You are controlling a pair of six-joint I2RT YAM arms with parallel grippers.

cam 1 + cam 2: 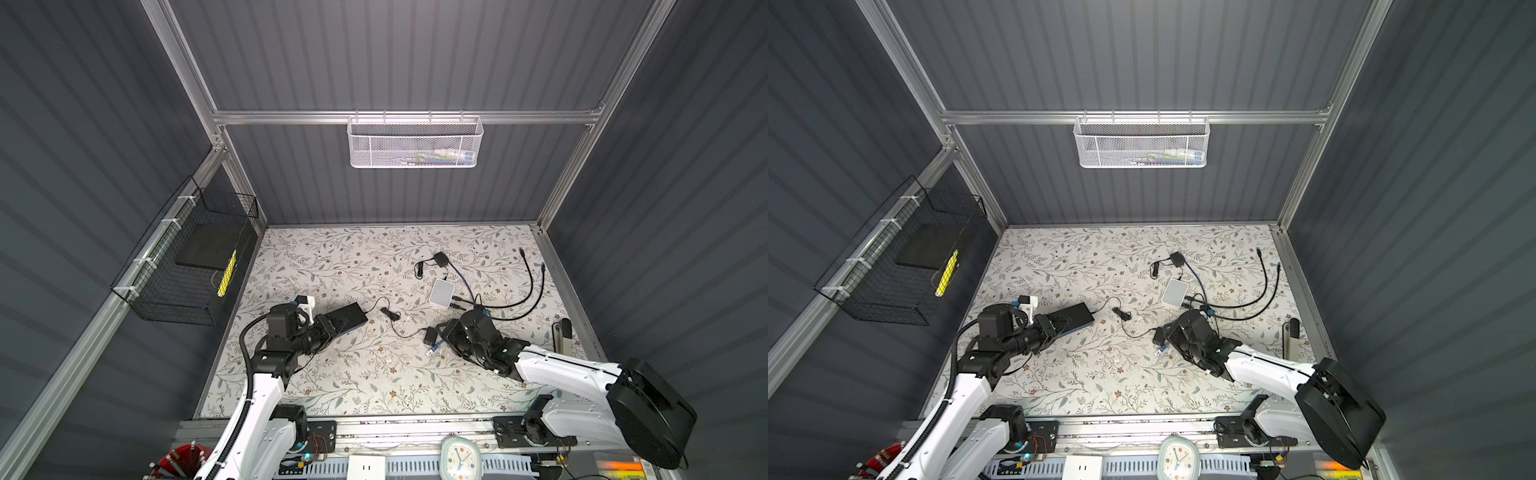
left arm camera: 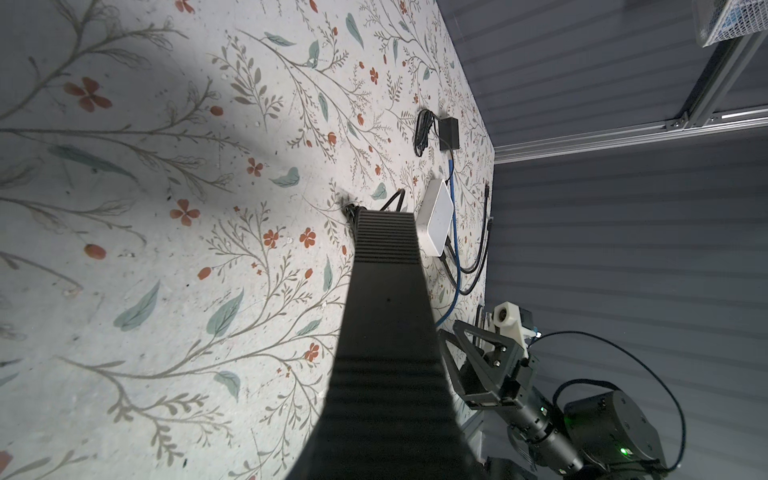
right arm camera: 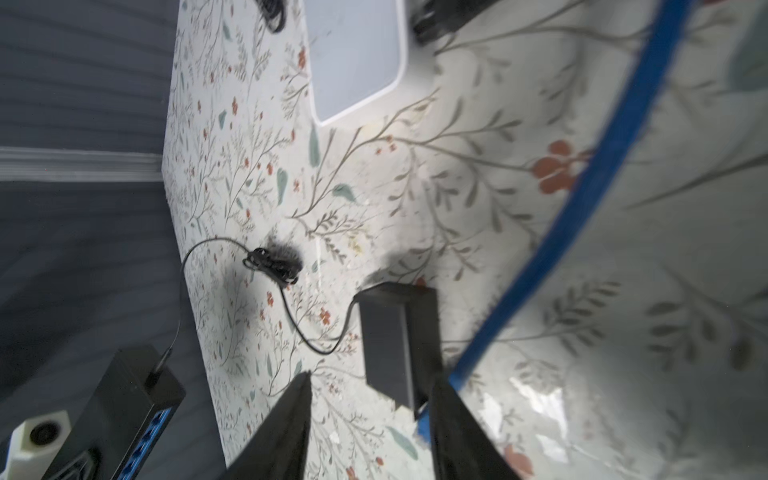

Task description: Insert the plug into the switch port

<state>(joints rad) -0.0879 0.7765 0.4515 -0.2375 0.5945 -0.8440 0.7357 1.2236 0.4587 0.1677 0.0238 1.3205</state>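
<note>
The plug [image 1: 431,352] is the small end of the blue cable [image 3: 615,158]. It lies on the worktop [image 1: 353,386], a bit right of the middle and nearer the front edge than the back edge. Nothing holds it.

My right gripper [image 3: 372,380] is just beside the plug. Its two fingers [image 3: 286,424] are spread apart and pinch nothing. In the right wrist view the blue cable runs close behind the tip of one finger. I cannot tell if they touch. A black power brick [image 3: 386,340] lies on the worktop just ahead of the gap between my fingers.

The switch [image 1: 351,316] is the long black box over the left half of the worktop, about midway between the front and back edges. My left gripper [image 1: 331,328] is pressed tight on its near end and holds it. The box is lifted off the worktop. Its row of blue ports [image 3: 149,428] looks toward the side where the plug lies. A thin black wire [image 3: 286,307] goes from the power brick to the far end of the switch.

Farther back, the blue cable runs past a white box [image 1: 442,293].

The plug and the switch are well apart. I think the job is only at its start. The switch is held steady, and that part looks ready. The plug is not picked up and no port has it in yet. I have to close my right fingers on the plug, carry it over, line it up with a port and push it in.
</note>
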